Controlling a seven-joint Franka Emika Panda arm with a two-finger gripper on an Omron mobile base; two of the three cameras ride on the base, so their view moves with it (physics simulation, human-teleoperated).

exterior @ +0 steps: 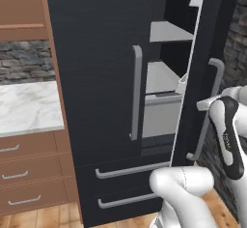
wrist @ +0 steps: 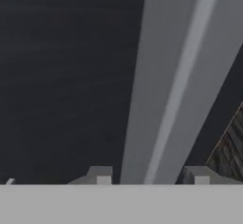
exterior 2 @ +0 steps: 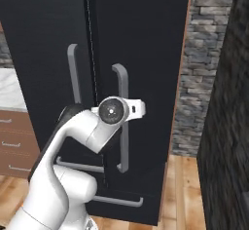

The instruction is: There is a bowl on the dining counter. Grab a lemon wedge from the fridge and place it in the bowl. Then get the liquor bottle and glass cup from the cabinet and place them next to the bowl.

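Note:
The tall black fridge [exterior: 96, 77] stands right in front of me. Its right door [exterior: 207, 29] is swung partly out, and grey shelves [exterior: 166, 31] show in the gap. My gripper [exterior: 206, 104] [exterior 2: 139, 108] [wrist: 151, 176] straddles that door's long grey vertical handle [exterior: 215, 84] [exterior 2: 121, 126] [wrist: 175, 85]. In the hand view the handle runs between my fingertips [wrist: 100, 174], with a thin gap on each side, so the jaws are open and hold nothing. The lemon wedge, bowl, dining counter, liquor bottle and glass cup are out of view.
Left of the fridge is a marble worktop [exterior: 26, 108] over brown drawers [exterior: 29, 174], with a brown wooden wall cabinet [exterior: 21, 9] above. A stone wall [exterior 2: 204, 53] rises to the right. A dark panel [exterior 2: 226, 126] stands close at the far right.

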